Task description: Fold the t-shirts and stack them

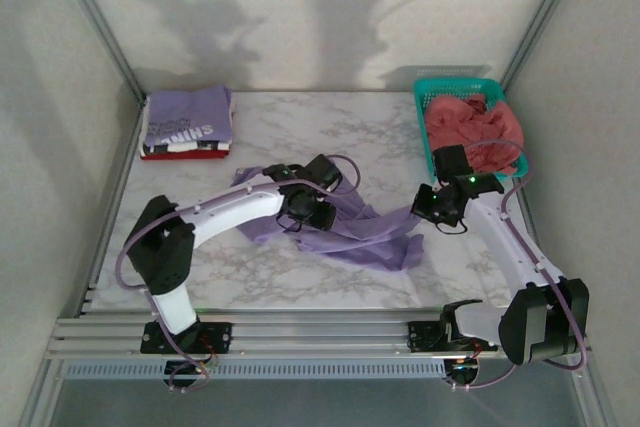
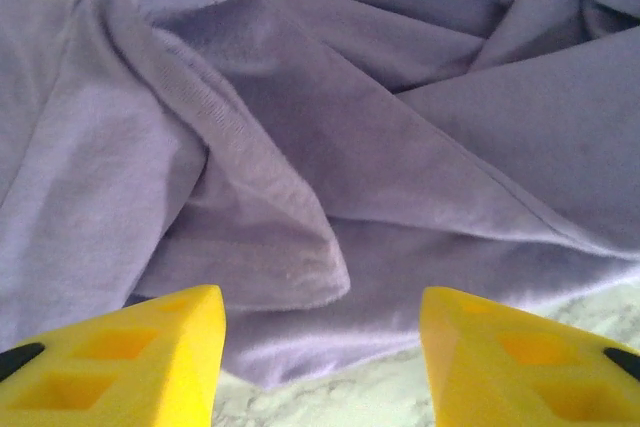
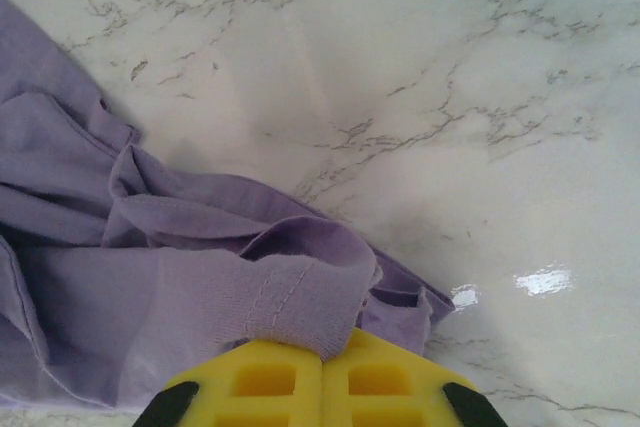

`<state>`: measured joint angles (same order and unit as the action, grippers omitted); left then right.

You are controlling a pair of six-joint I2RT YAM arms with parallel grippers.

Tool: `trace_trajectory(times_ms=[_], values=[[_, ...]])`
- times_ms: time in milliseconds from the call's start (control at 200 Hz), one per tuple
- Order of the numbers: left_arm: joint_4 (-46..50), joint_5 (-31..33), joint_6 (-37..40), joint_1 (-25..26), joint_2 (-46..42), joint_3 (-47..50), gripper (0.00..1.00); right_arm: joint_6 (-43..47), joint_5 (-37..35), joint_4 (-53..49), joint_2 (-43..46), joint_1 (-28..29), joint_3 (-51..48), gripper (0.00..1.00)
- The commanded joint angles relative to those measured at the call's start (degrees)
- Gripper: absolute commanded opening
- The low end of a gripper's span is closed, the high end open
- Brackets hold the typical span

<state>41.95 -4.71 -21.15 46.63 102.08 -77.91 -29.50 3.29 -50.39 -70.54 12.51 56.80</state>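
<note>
A crumpled plain lavender t-shirt (image 1: 350,232) lies across the middle of the marble table. My left gripper (image 1: 300,209) hovers over its left part, open, its yellow fingers (image 2: 150,357) spread above the cloth's edge (image 2: 300,277) with nothing between them. My right gripper (image 1: 440,209) is shut on a hemmed edge of the lavender t-shirt (image 3: 290,297) at the garment's right end. A folded stack (image 1: 187,125) sits at the back left, topped by a purple tee with white lettering over red, white and black ones. Coral-pink shirts (image 1: 470,127) fill the basket.
The teal mesh basket (image 1: 428,97) stands at the back right corner. Bare marble (image 1: 320,122) lies between the stack and the basket, and more (image 3: 450,97) shows beyond the right gripper. Metal frame rails (image 1: 300,332) run along the near edge.
</note>
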Motion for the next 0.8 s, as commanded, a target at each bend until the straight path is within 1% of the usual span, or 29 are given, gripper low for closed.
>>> trace_trajectory(times_ms=[0,60,115,180,245,290,345,466,541,596,686,796], values=[[2.52,6.24,-2.50,0.65,4.67,-1.02,0.47,0.84,0.67,-1.29,0.57,-0.76,1.83,0.00],[2.74,8.03,-2.83,0.65,5.85,-0.77,0.36,0.95,0.58,-1.72,1.26,-1.07,1.96,0.00],[2.30,8.72,-2.54,0.66,6.35,-0.73,0.30,1.26,0.58,-2.06,1.80,-1.41,2.15,0.00],[2.72,10.43,-2.41,0.57,5.97,-1.31,0.18,1.67,0.53,-2.72,2.30,-1.84,2.89,0.00],[4.54,14.34,-2.67,0.48,4.51,-3.13,0.06,1.97,0.32,-3.80,2.88,-1.98,4.09,0.00],[6.61,18.30,-2.99,0.40,2.80,-4.91,0.00,2.20,0.10,-4.40,3.66,-2.00,4.93,0.00],[10.10,23.07,-2.92,0.15,0.43,-8.04,0.00,2.44,-0.37,-5.46,4.71,-2.00,6.57,0.00],[20.35,30.20,-1.44,-0.79,-3.95,-16.94,0.00,3.42,-0.12,-8.25,6.75,-1.94,11.46,0.00],[25.78,30.70,-0.82,-1.45,-6.89,-18.35,0.00,3.26,2.34,-9.00,8.06,-1.93,12.32,0.00],[27.77,31.51,-2.52,-1.54,-9.88,-15.73,0.00,3.00,4.19,-9.07,9.22,-1.96,10.86,0.00],[28.32,30.26,-5.14,-1.24,-16.25,-9.51,0.00,2.54,6.87,-8.77,11.96,-1.96,7.66,0.00],[33.10,30.41,-10.05,0.00,-22.89,-9.18,0.00,1.49,8.54,-9.94,15.37,-1.78,6.97,0.00]])
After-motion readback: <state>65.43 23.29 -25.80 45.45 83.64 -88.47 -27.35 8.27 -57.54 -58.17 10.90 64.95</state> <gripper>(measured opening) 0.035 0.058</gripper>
